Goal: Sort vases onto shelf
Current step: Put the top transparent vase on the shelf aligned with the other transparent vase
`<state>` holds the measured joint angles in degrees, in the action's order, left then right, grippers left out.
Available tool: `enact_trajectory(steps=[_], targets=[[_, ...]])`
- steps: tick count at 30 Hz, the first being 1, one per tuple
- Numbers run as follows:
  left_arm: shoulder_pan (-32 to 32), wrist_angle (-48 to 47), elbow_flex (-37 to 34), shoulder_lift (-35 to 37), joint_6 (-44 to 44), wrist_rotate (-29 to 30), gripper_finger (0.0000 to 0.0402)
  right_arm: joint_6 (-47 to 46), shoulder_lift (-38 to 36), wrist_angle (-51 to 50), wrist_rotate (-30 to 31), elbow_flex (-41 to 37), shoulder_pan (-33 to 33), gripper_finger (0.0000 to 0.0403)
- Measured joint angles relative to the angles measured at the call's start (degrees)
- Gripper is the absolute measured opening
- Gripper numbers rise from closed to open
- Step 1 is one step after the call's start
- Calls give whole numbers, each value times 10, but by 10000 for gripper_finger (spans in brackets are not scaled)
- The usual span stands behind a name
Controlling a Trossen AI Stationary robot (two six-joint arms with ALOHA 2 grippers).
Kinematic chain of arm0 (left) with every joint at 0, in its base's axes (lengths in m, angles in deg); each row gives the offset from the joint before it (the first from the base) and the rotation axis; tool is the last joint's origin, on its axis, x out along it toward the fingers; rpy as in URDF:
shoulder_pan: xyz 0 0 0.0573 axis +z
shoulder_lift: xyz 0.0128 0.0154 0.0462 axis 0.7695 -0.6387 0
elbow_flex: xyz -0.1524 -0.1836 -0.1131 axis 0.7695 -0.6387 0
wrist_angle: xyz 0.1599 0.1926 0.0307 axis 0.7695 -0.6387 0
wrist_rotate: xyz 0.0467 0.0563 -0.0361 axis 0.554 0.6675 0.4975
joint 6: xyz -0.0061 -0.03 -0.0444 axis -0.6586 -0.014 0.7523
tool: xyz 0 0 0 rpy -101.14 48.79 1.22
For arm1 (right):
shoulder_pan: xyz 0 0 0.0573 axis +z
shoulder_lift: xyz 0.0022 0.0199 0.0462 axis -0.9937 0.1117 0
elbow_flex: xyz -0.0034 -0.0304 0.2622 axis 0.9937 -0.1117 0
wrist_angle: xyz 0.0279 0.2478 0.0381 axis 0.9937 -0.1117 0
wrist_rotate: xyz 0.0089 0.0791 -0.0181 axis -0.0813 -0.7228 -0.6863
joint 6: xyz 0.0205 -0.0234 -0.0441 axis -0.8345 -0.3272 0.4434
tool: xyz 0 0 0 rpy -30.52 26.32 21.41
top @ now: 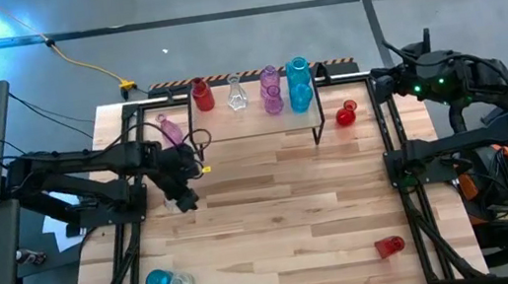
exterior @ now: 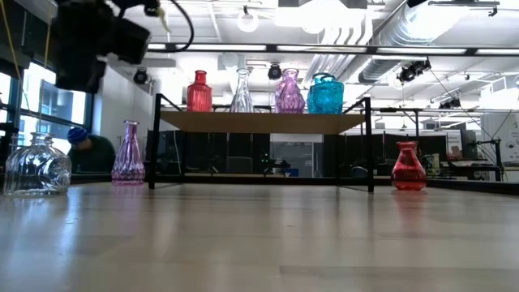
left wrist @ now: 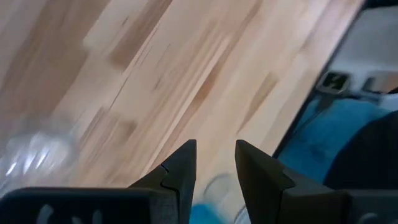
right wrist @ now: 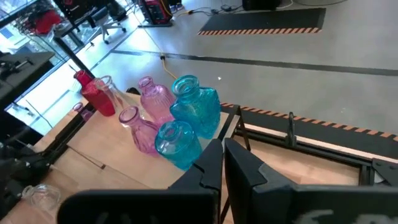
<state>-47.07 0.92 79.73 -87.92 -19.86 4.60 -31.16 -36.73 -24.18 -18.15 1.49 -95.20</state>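
The shelf (top: 252, 127) stands at the table's far edge. On its top stand a red vase (top: 200, 95), a clear one (top: 236, 93), two pink ones (top: 271, 90) and two teal ones (top: 299, 84). A pink vase (exterior: 128, 152) and a red vase (exterior: 408, 166) stand on the table at the shelf's left and right ends. A clear vase (exterior: 36, 166) stands on the table left of centre. My left gripper (top: 185, 194) hangs open above it, tilted down, touching nothing. My right gripper (right wrist: 222, 155) is shut and held high beyond the shelf's right end.
A teal vase (top: 158, 282) and a clear vase (top: 182, 283) sit near the table's front left corner. A red vase (top: 389, 244) lies on its side near the front right. The middle of the wooden table (top: 283, 208) is bare planks.
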Motion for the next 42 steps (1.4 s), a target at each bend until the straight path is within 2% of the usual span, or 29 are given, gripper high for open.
enact_trajectory(steps=[9, 14, 21, 26, 42], targets=[[-1, -121, 0, 0, -15, 20, 104, -35, 12, -9, -4, 0, 0, 0], [0, -164, 0, 2, -20, 92, 104, -70, 26, -33, -25, 0, 0, 0], [0, -168, 0, 8, -20, 173, 104, -99, 49, -52, -38, 0, 0, 0], [0, -167, 0, 8, -25, 175, 104, -99, 61, -52, -60, 0, 0, 0], [-18, -168, 0, 8, -20, 195, 104, -109, 67, -52, -60, 0, 0, 0]])
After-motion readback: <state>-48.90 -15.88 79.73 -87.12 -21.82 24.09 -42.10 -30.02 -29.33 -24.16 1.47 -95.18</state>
